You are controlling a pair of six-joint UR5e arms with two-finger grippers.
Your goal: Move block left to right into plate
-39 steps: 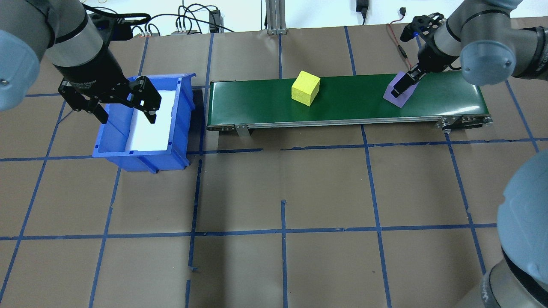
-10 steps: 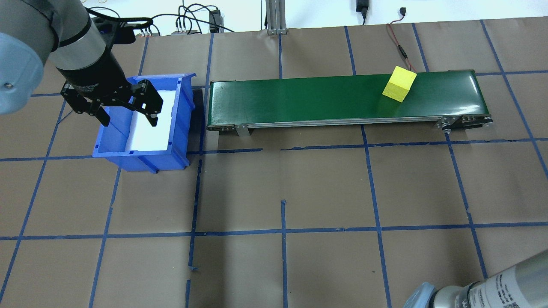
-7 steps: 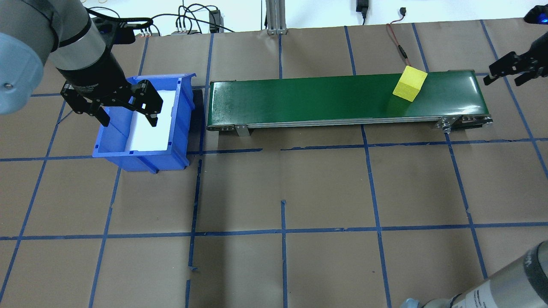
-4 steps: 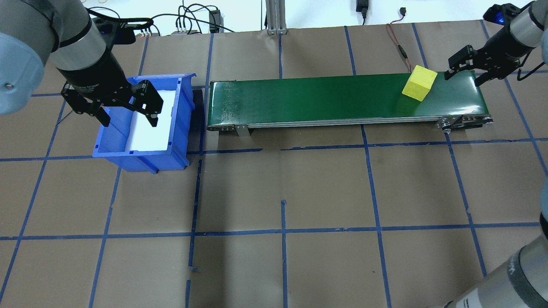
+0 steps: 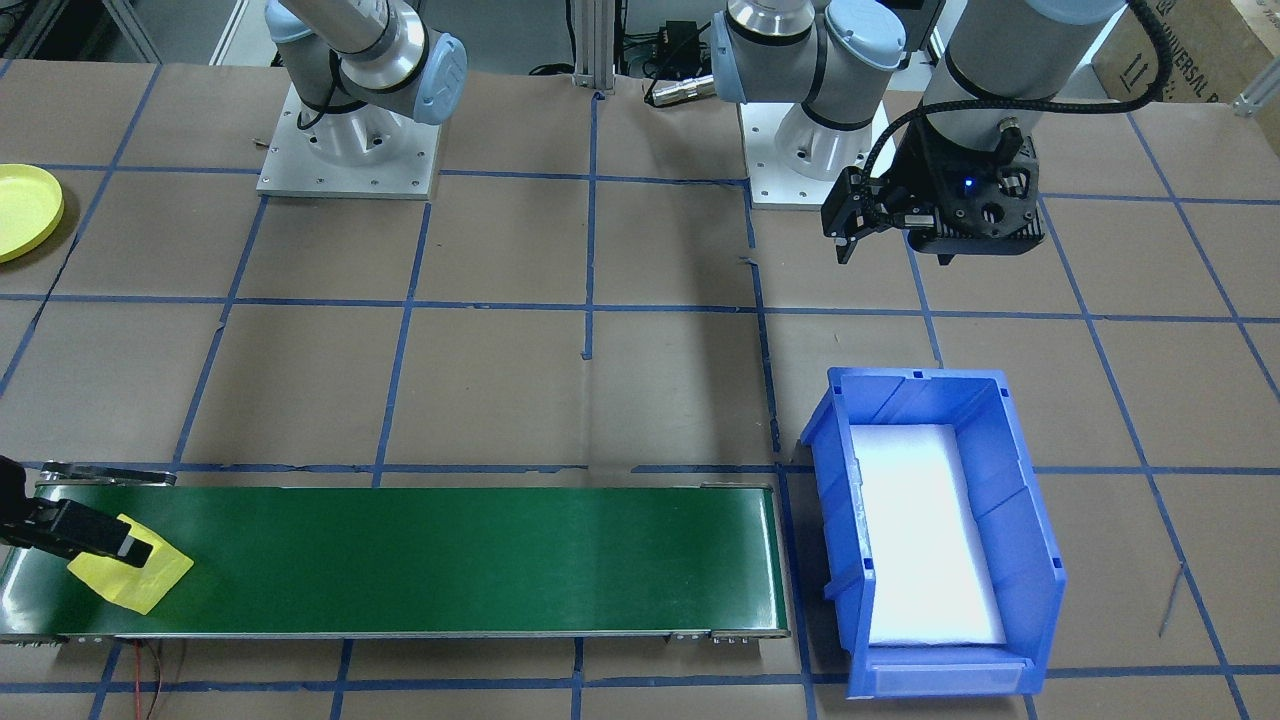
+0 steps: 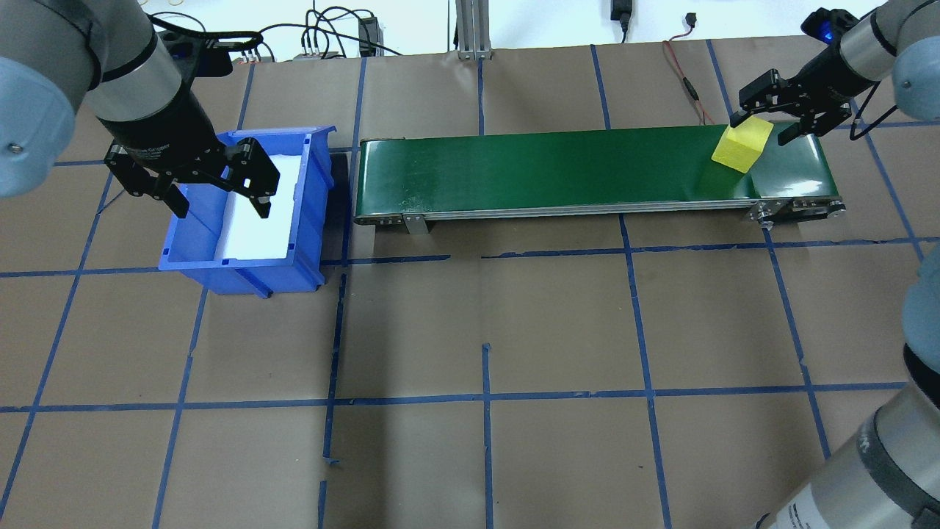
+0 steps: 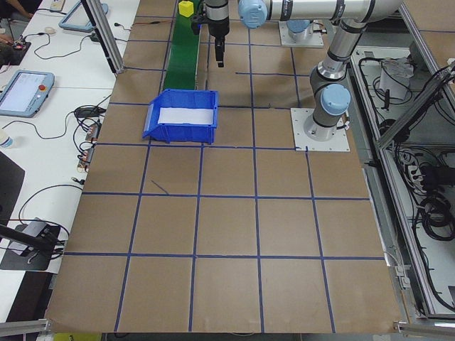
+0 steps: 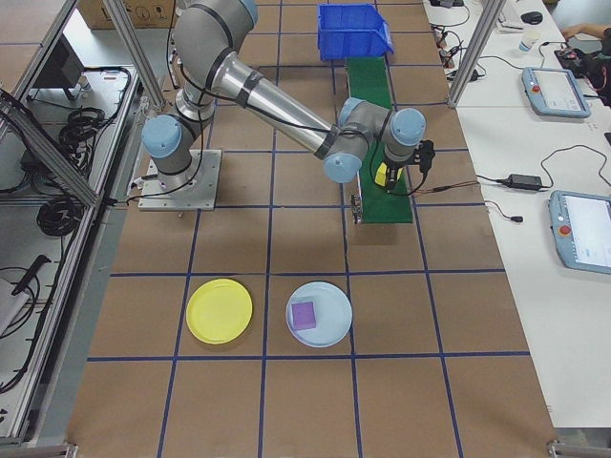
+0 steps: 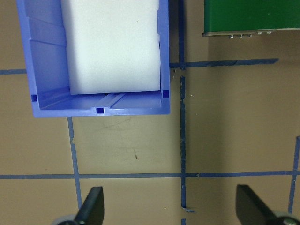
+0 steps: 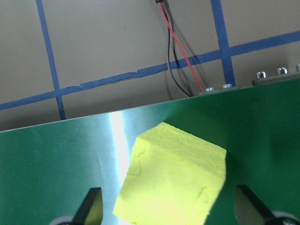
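My right hand [image 6: 769,125] hangs open astride the yellow block [image 6: 742,145] near the belt's [image 6: 558,170] end. If the belt carries it on, I'll close crooked. Left hand [image 6: 213,192] open over the table beside the bin.

In the front-facing view the yellow plate [image 5: 25,211] is cut by the picture's left edge, and the right gripper [image 5: 75,535] is mostly out of frame, one finger covering part of the yellow block [image 5: 140,580]. The right wrist view crops the block's [image 10: 171,183] lower side. From the left end, the block [image 7: 185,8] is tiny.
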